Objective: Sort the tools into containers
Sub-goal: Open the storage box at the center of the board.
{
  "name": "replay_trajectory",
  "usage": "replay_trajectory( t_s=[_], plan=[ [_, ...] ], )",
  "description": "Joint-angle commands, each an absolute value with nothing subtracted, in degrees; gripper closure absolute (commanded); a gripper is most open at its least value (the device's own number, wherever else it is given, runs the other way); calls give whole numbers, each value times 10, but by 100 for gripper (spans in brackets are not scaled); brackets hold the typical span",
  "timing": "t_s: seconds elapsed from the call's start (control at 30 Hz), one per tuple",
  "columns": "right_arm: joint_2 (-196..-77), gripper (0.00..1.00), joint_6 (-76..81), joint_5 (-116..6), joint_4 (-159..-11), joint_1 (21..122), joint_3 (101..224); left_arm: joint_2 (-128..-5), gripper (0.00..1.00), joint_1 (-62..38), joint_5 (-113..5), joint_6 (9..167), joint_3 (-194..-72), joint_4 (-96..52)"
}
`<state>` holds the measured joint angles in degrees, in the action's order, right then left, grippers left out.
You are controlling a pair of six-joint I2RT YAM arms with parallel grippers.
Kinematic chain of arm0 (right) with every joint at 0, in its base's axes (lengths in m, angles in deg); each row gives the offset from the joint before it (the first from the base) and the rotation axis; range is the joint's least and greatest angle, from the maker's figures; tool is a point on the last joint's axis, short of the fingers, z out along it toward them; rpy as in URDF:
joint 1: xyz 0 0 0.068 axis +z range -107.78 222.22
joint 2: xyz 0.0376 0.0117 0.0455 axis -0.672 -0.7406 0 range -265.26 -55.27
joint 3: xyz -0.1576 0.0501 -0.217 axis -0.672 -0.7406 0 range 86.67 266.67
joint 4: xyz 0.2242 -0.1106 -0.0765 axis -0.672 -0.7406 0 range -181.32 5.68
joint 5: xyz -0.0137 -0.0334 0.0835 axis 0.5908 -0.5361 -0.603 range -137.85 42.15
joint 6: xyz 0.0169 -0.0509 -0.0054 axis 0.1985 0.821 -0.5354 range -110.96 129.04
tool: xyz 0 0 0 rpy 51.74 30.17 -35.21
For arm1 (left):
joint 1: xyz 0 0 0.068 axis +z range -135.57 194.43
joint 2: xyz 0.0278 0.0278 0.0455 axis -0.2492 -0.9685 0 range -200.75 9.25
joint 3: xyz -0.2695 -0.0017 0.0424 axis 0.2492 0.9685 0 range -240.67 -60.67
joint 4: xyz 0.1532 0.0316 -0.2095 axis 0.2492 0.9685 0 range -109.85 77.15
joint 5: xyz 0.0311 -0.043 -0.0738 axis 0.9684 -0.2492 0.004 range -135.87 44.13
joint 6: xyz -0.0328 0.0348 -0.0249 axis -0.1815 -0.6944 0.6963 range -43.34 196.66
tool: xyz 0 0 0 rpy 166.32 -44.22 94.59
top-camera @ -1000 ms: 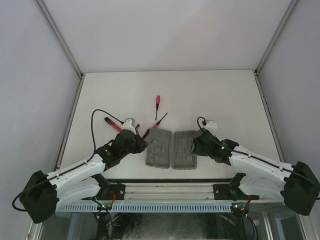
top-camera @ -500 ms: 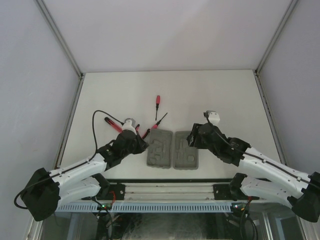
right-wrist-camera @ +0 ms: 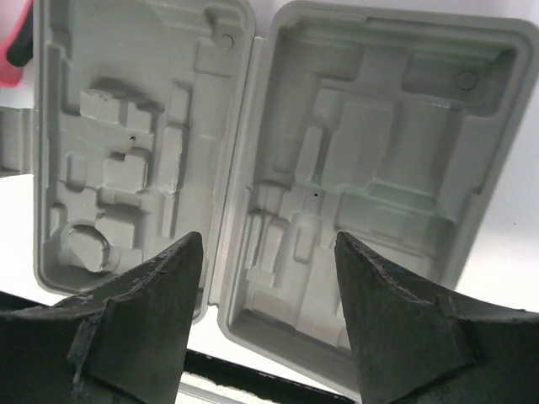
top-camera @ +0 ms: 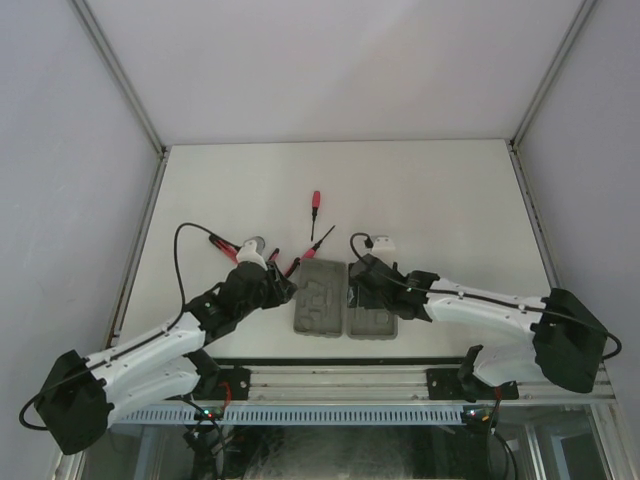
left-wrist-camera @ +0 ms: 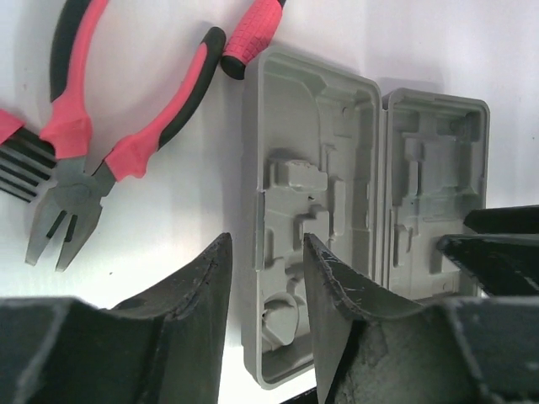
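Note:
Two grey trays lie side by side, the left tray (top-camera: 318, 300) (left-wrist-camera: 312, 168) (right-wrist-camera: 126, 126) and the right tray (top-camera: 375, 320) (left-wrist-camera: 434, 160) (right-wrist-camera: 379, 143), both empty. My left gripper (top-camera: 283, 288) (left-wrist-camera: 265, 252) is open and empty, its jaws straddling the left tray's left edge. My right gripper (top-camera: 352, 283) (right-wrist-camera: 269, 252) is open and empty, above the seam between the trays. Red-and-black pliers (left-wrist-camera: 84, 143) (top-camera: 290, 268) lie left of the trays. One screwdriver (top-camera: 315, 203) lies farther back, another (top-camera: 320, 240) (left-wrist-camera: 253, 34) near the left tray's far corner. A small ring (top-camera: 257, 241) seems to lie beyond my left wrist.
Another red-handled tool (top-camera: 222, 246) lies at the far left, with thin black shafts (left-wrist-camera: 21, 160) showing at the left wrist view's edge. My right arm (left-wrist-camera: 497, 252) reaches in over the right tray. The black rail (top-camera: 330, 378) runs just in front of the trays.
My right arm has swung left, from the right tray's right side to over the seam between the trays. My left arm has barely moved. The tools and trays stayed put.

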<state>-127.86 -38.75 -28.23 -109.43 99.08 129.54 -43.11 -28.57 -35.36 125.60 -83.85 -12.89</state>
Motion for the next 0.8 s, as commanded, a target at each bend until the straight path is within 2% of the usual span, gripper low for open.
replay_trajectory(
  t_s=[0.0,0.27,0.77],
  plan=[
    [-1322,35,-404,-264,-1054,1006,1335,-399,54,-287,-318,1250,-833,-98],
    [-1397,34,-392,-268,-1062,1009,1381,-362,48,-287,-291,1241,-832,-63],
    [-1496,37,-393,-271,-1100,1008,1428,-350,48,-287,-274,1232,-832,-48]
  ],
)
